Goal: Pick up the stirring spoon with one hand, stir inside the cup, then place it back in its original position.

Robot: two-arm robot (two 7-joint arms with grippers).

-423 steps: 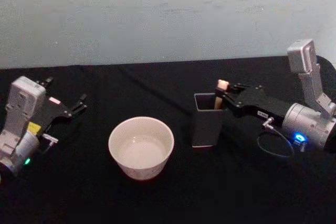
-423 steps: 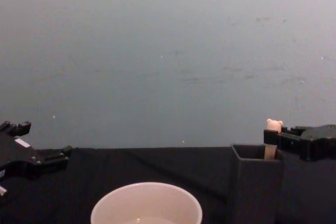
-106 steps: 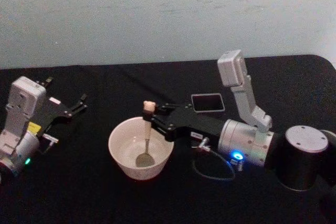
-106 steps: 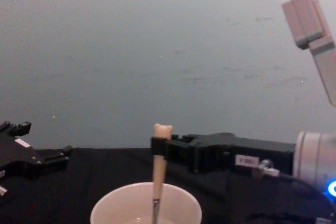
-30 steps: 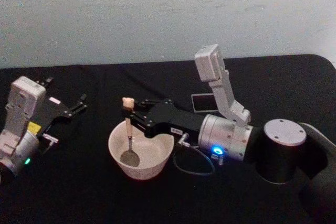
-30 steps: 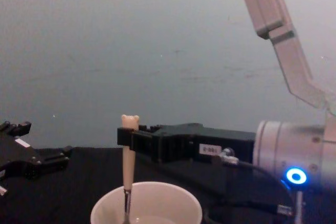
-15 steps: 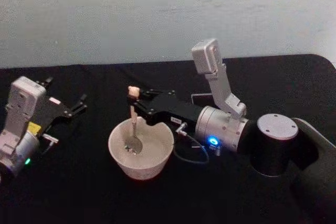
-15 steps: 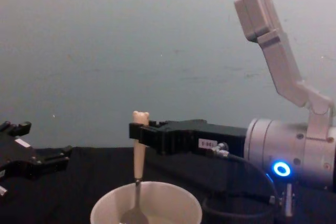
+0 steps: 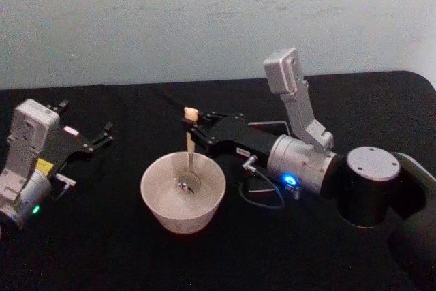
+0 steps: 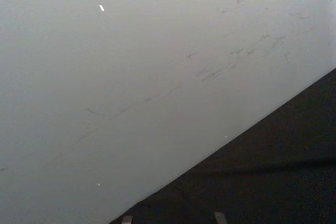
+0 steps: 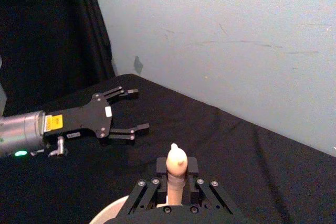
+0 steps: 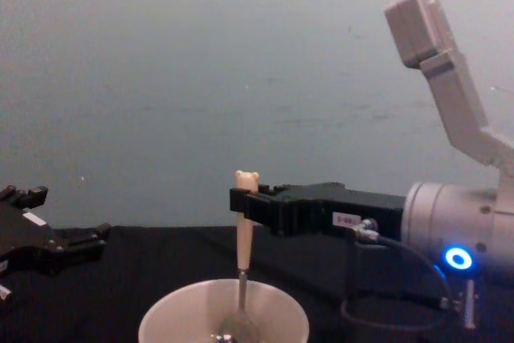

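Step in hand: stirring. The spoon [image 9: 189,146] is held upright, bowl down inside the cup [image 9: 155,199], which stands near the front edge of the desk [image 9: 102,250], about mid-width. The right gripper [image 9: 192,126] is clamped on the cream handle just under the bear head. The right arm is stretched level from the right edge, crossing over the holder [image 9: 266,125]. Next move, as judged: the spoon is to be lifted clear of the rim, carried right and lowered into the holder. The left gripper [image 9: 85,119] is parked at the left edge, fingers spread.
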